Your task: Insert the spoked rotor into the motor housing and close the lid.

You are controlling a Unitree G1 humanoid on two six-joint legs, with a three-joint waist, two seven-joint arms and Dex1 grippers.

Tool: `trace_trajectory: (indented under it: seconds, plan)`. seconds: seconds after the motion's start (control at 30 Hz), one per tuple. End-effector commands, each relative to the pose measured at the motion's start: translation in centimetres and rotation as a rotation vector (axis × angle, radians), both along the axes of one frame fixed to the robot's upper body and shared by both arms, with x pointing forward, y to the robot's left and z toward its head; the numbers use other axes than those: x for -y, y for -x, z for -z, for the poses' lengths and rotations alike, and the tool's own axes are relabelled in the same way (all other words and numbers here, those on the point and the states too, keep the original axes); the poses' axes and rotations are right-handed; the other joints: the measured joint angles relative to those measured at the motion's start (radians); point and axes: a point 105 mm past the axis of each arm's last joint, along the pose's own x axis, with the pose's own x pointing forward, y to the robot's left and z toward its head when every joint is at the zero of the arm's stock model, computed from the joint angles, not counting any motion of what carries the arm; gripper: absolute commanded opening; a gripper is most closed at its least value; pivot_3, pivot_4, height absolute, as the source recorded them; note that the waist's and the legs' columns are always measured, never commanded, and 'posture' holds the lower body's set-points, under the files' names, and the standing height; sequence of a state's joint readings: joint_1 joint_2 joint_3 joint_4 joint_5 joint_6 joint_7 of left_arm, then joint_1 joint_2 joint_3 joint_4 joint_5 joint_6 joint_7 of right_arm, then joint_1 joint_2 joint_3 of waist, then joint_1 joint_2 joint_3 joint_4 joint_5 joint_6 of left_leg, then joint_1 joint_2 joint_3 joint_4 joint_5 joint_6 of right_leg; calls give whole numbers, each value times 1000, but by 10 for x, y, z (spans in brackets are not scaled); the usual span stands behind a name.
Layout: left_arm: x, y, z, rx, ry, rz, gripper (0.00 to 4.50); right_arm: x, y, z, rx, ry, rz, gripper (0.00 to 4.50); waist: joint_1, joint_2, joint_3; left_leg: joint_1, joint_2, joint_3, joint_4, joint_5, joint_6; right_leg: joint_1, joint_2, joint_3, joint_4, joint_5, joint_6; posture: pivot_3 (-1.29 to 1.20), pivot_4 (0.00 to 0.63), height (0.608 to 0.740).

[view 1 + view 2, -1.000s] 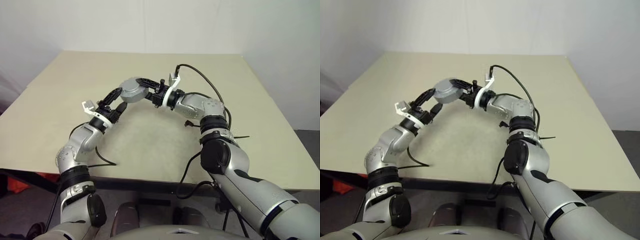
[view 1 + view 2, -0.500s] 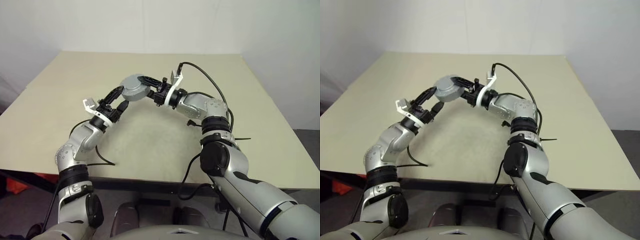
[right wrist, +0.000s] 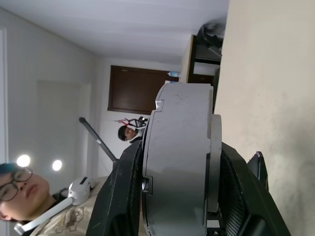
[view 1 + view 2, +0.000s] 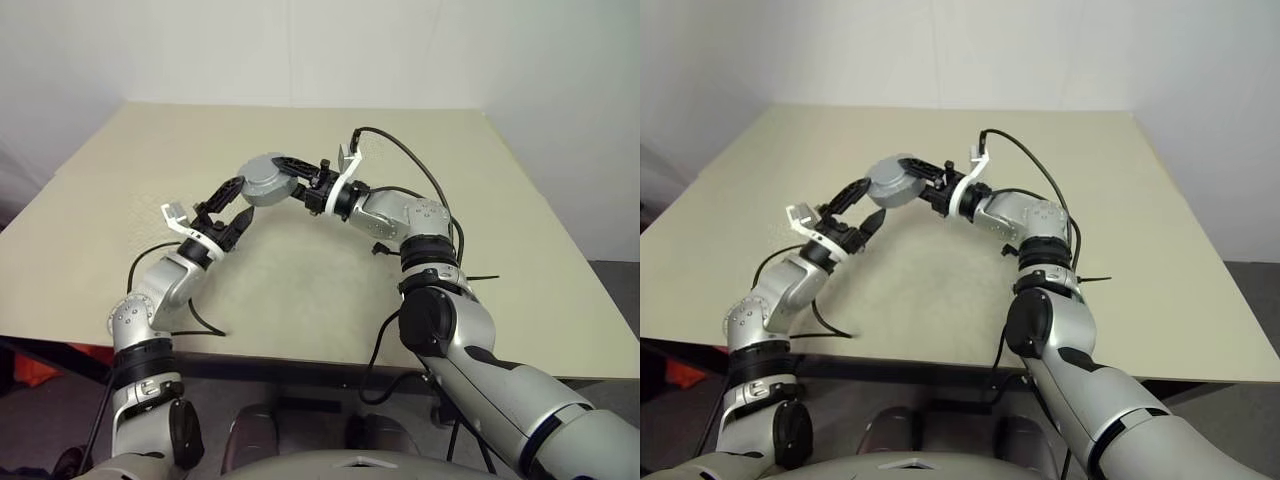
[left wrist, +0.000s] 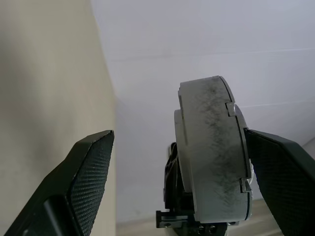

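I am holding the housing (image 4: pixel 265 180) up over the table's (image 4: pixel 520 260) middle, my right gripper (image 4: pixel 285 175) pinching its flat faces, while my left gripper (image 4: pixel 238 198) is standing spread beside it. It looks heavy, rigid and smooth; a grip across the faces seems safest.

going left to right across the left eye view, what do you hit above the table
left pincer → motor housing → right pincer, closed on the housing → black cable arcing off the right wrist
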State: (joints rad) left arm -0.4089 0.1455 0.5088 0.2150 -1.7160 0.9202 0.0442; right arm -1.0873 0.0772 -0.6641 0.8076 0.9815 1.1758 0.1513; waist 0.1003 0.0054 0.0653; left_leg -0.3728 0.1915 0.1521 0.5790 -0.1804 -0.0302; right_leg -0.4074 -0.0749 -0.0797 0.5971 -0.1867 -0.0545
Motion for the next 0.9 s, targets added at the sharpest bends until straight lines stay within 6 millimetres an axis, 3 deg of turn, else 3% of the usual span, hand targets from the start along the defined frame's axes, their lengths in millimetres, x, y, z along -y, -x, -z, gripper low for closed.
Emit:
trace_trajectory:
  seconds: [0.03, 0.37, 0.6, 0.9]
  plan:
    - [10, 10, -31, 130, 67, 89, 4493, -2, -1, -11, 44, -4, 2, 1975, 0, 0, 0, 0, 0, 0, 0, 0, 0, 0, 0, 0, 1, 0, 0, 0, 0, 740]
    - [5, 16, -41, 157, 86, 108, 4493, -2, -4, 2, 35, 36, 15, 1975, 1, -1, 0, 4, 0, 0, 2, 4, -6, 0, 0, 1, 9, -6, 3, 0, 0, 740]
    - [4, 3, -35, 121, 96, 73, 4493, -3, -5, 0, 42, 32, 14, 1975, 1, -1, 0, 4, 0, -1, 2, 4, -7, 0, 0, 1, 9, -6, 2, 0, 0, 740]
    - [23, -19, -32, 109, 104, 124, 4493, -3, -6, -2, 51, 28, 11, 1975, 2, -2, 1, 4, 0, -1, 2, 4, -7, 0, 0, 1, 9, -6, 2, 0, 0, 740]
